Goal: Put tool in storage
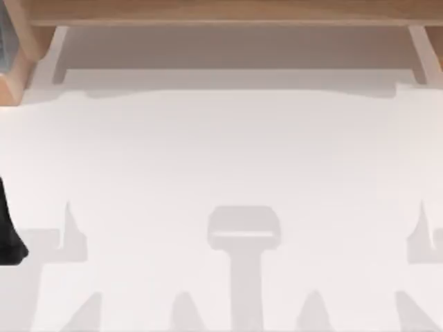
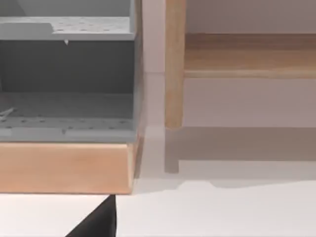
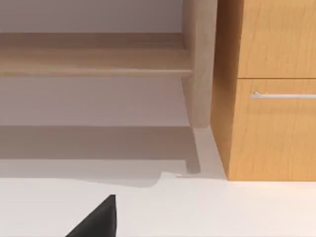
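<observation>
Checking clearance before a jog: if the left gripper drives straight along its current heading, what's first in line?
Judging by the left wrist view, bare white table, then the grey shelf unit on its wooden base, beside the wooden post. Depth is unclear.

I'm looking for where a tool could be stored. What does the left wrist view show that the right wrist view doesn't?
Left wrist view alone: a grey shelf unit with perforated shelves, open at the front, standing on a wooden base.

Right wrist view alone: a wooden cabinet with a closed drawer front carrying a metal handle.

Both: the white table, a light wooden shelf along the back with an upright post, and a dark tip of the arm's own gear at the picture's edge. Neither shows a tool.
</observation>
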### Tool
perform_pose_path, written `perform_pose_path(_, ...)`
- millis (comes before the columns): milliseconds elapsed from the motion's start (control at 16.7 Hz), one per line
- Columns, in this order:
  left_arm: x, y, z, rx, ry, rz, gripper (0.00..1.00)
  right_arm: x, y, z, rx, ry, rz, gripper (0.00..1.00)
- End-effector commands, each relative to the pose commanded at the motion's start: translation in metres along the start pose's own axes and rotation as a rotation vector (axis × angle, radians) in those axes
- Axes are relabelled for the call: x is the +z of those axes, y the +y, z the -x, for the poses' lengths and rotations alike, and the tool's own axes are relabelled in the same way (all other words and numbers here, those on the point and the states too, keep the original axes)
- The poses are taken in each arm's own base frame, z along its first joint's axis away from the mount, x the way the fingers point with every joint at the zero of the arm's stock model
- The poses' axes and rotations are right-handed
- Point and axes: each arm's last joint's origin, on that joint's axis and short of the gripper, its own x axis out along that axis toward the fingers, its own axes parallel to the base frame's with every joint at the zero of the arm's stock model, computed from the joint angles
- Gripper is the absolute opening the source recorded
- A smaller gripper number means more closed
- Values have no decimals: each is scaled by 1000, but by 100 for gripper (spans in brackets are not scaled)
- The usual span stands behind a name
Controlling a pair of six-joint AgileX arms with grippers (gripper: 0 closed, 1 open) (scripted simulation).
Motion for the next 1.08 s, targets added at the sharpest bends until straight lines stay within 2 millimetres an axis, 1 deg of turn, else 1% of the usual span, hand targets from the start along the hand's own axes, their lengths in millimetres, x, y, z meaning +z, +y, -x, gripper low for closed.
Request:
perform_pose_path(120,0,0,0,0,0,0,100,0,0,0,0,0,0,100)
perform_pose_path(240,0,0,0,0,0,0,100,7,-1,-1,-7,-15,28,100)
perform_pose_path(420,0,0,0,0,0,0,100,33,-4,-6,-24,-53,135,100)
perform_pose_path(600,0,0,0,0,0,0,100,65,-10,-23,-38,-77,306,100)
perform_pose_path(720,0,0,0,0,0,0,100,86,-16,-46,-42,-80,442,100)
perform_pose_path(840,0,0,0,0,0,0,100,101,-26,-77,-41,-75,590,100)
perform_pose_path(960,0,0,0,0,0,0,100,107,-39,-115,-35,-64,741,100)
perform_pose_path(1080,0,0,0,0,0,0,100,102,-57,-156,-25,-52,891,100)
